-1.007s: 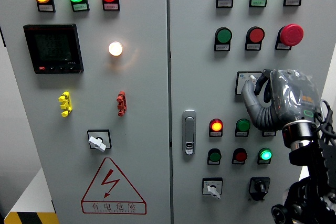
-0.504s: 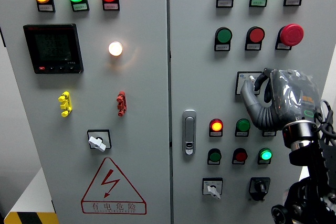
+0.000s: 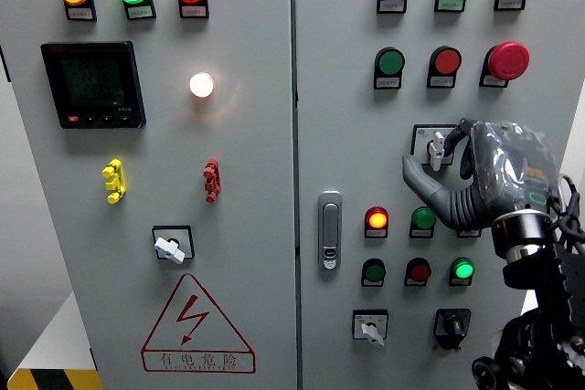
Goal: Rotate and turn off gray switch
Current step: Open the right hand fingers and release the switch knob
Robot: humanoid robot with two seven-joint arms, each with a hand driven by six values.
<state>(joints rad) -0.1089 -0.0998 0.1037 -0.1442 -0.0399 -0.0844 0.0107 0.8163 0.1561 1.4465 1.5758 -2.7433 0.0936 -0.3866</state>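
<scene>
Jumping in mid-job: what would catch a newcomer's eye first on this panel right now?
The right hand, gray and plastic-wrapped, sits at the gray switch on the right door, thumb curled below it. Next comes the glowing white lamp on the left door, beneath the lit amber, green and red row. Bottom left, the red lightning warning triangle stands out.

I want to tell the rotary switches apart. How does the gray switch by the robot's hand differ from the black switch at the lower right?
The gray switch has a pale handle standing nearly upright; the black switch has a dark knob. The gray switch sits higher, beside the right hand, while the black switch sits low, with no hand near. Both are mounted on square plates on the right door.
</scene>
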